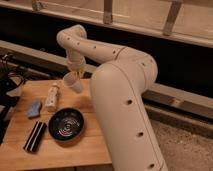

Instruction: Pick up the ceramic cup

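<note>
The gripper (73, 76) hangs from the cream-coloured arm (120, 95) above the far part of the wooden desk (90, 142), its jaws closed around the rim of the ceramic cup (73, 83). The cup is tilted, mouth up toward the gripper and narrower base pointing down to the right, and it appears lifted clear of the desk top. Just left of it a white bottle (52, 96) lies on the wood, with a blue sponge-like object (34, 108) beside that. Nearer the front sits a wide black bowl (65, 124), and left of the bowl lies a dark flat rectangular item (35, 136). Black cables (10, 80) tangle at the left edge.
</note>
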